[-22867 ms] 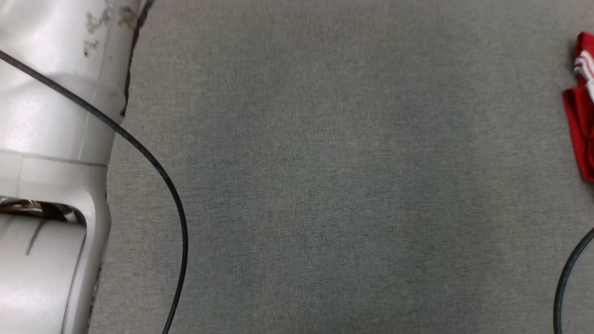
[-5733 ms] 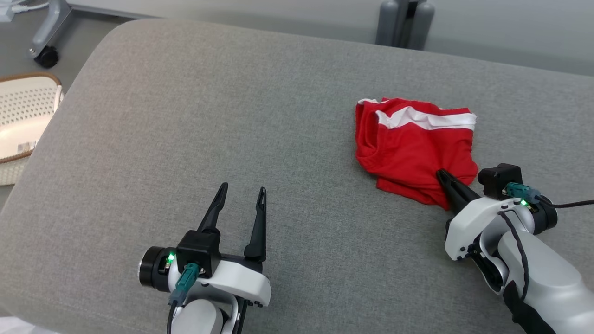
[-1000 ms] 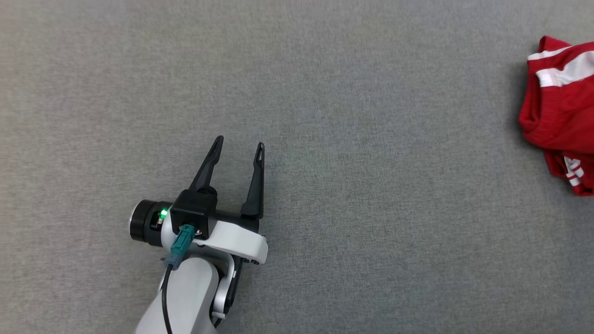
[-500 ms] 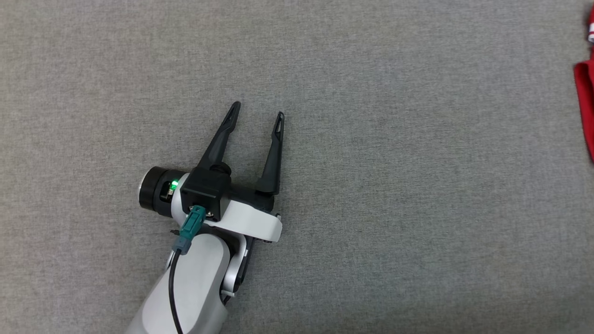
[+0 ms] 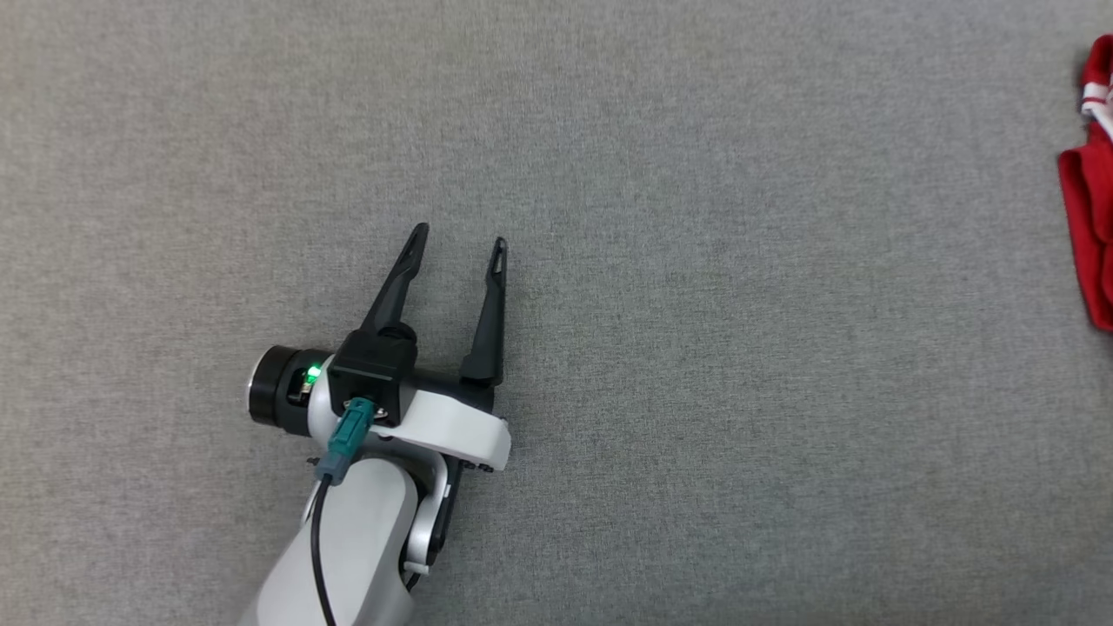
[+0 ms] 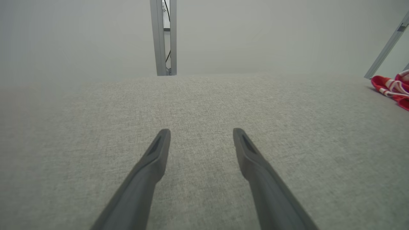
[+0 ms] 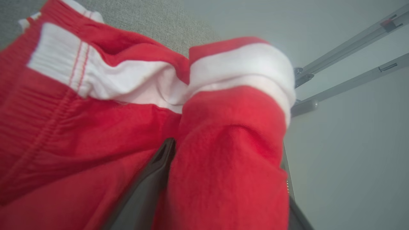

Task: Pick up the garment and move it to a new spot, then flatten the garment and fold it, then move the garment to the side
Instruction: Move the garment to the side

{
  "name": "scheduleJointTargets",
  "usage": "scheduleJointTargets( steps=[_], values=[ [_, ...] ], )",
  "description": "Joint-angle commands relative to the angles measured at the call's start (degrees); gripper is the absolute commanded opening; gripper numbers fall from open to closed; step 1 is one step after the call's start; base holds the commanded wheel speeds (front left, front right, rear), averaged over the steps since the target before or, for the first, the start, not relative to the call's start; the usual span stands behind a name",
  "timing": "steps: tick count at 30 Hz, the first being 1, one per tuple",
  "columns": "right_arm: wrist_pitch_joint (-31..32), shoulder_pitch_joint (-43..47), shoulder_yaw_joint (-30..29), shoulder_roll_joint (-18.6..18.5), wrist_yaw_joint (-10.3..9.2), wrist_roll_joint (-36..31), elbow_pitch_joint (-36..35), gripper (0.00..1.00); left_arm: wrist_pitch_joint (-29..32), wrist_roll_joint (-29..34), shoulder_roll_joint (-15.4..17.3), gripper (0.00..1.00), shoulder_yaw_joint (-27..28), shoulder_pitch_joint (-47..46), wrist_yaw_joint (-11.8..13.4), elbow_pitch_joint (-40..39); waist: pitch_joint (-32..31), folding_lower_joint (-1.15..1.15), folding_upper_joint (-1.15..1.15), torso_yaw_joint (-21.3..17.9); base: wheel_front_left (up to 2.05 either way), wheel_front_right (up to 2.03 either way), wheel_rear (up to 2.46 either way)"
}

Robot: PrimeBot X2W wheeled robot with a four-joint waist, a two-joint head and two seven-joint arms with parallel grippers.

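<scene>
The garment (image 5: 1091, 226) is red with white stripes and lies bunched on the grey padded surface (image 5: 661, 313), cut off by the head view's right edge. In the left wrist view the garment (image 6: 391, 89) shows as a small red heap far to the right. My left gripper (image 5: 460, 236) stands open and empty over bare grey fabric, well to the left of the garment, and its fingers are spread in its own wrist view (image 6: 201, 134). In the right wrist view the garment (image 7: 80, 127) is close up. My right gripper (image 7: 227, 143) stands wide open, with a fold of red cloth bulging between its fingers (image 7: 150, 185).
A grey metal post (image 6: 163, 38) rises beyond the surface's far edge in the left wrist view. Slanted metal bars (image 7: 351, 41) and pale floor lie past the surface's edge, beside the garment, in the right wrist view.
The head camera has shifted, so the left gripper sits lower in the picture and a little more of the garment shows at the right edge. The left gripper stays open.
</scene>
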Motion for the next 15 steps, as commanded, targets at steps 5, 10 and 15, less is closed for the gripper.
scheduleJointTargets(
  steps=[5,10,15],
  values=[
    [-0.01,-1.91,2.11,-0.33,-0.01,-3.55,2.75,1.0,0.07,-0.22,0.33,1.0,1.55,2.11,-0.26,0.05,-5.05,0.0,0.0,-0.04,0.0,0.0,0.0],
    [-2.24,-4.62,3.93,0.61,-0.01,-8.14,5.45,1.0,0.07,-0.97,0.33,1.0,2.6,4.35,-0.27,-0.3,-9.09,0.0,0.0,0.19,0.0,0.0,0.0],
    [-5.85,-6.01,2.23,3.56,-0.01,-7.69,4.56,1.0,0.07,-1.3,0.35,1.0,3.57,7.16,-0.23,-0.58,-13.85,0.0,0.0,0.59,0.0,0.0,0.0]
  ],
)
